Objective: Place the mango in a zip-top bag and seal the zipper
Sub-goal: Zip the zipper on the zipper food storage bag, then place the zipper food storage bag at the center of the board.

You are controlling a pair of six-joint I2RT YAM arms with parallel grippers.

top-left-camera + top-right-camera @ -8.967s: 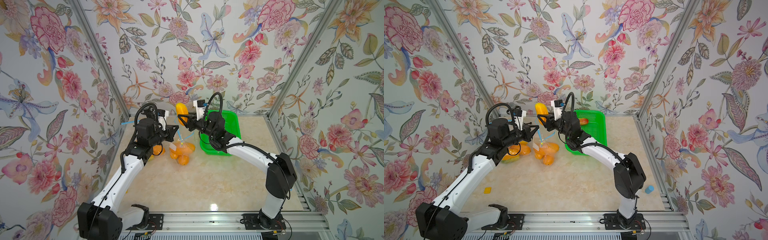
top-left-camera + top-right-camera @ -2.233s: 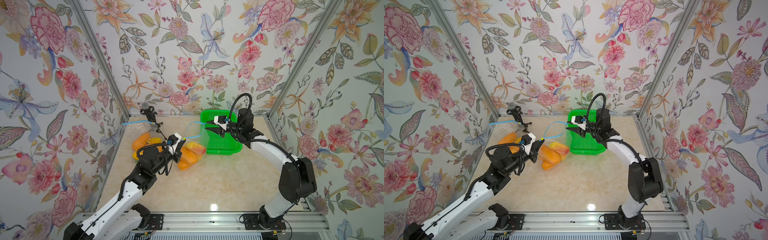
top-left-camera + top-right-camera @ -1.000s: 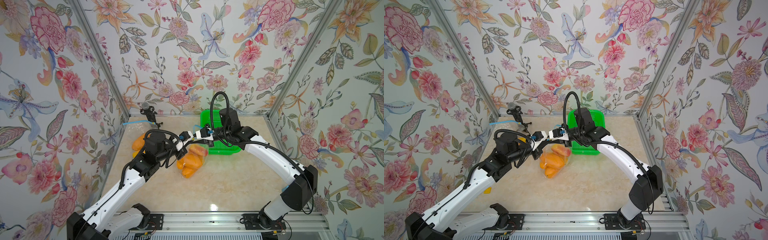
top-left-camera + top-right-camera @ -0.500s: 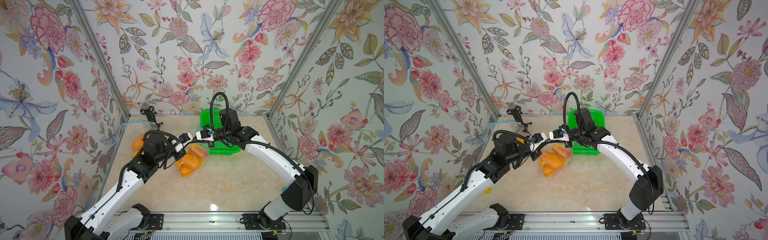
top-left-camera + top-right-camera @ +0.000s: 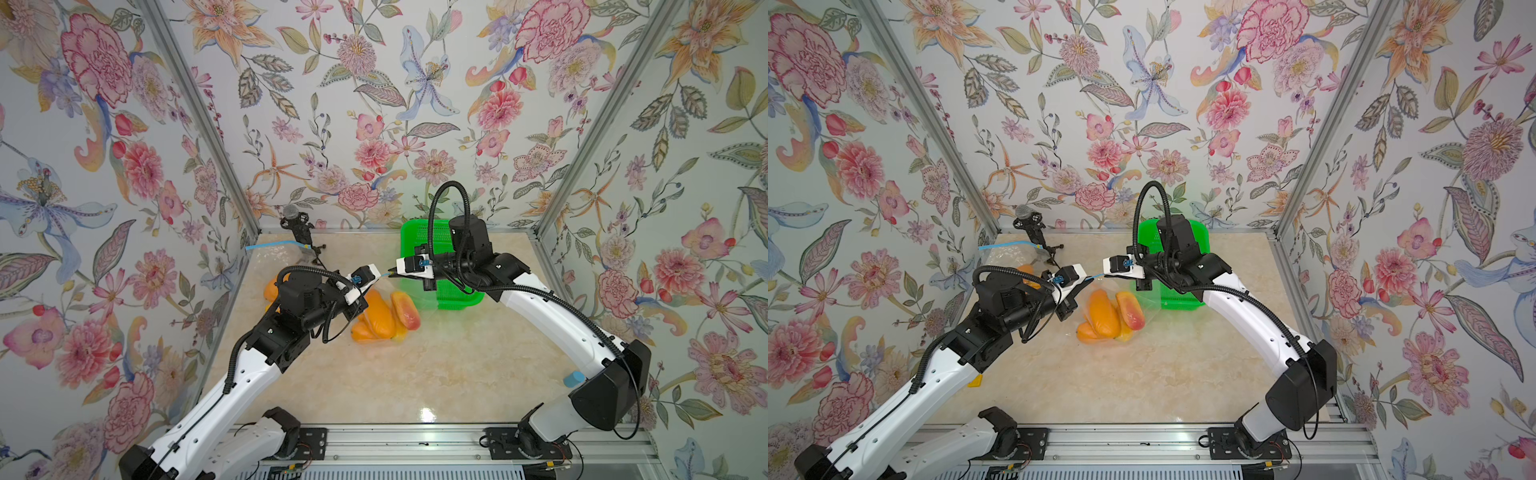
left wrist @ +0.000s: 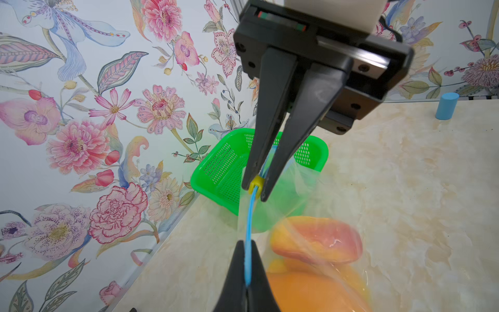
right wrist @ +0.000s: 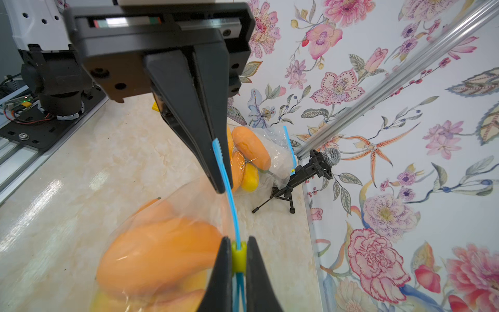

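Sealing the bagged mangoes (image 5: 380, 318)
They lie in the zip-top bag (image 6: 286, 194) on the table (image 5: 415, 374), just beside the green basket (image 6: 224, 167); left gripper (image 6: 247, 243) pinches the blue zipper strip (image 6: 248, 216), right gripper (image 7: 239, 239) clamps the yellow slider (image 7: 239, 256), which likely needs drawing away from that anchor

**Glossy film, polished worktop**

The zip-top bag (image 7: 194, 194) is made of clear, crinkled, glossy plastic film. A polished, marbled sheen is shown by the worktop (image 5: 395, 374). The basket (image 6: 224, 167) is moulded of perforated green plastic.
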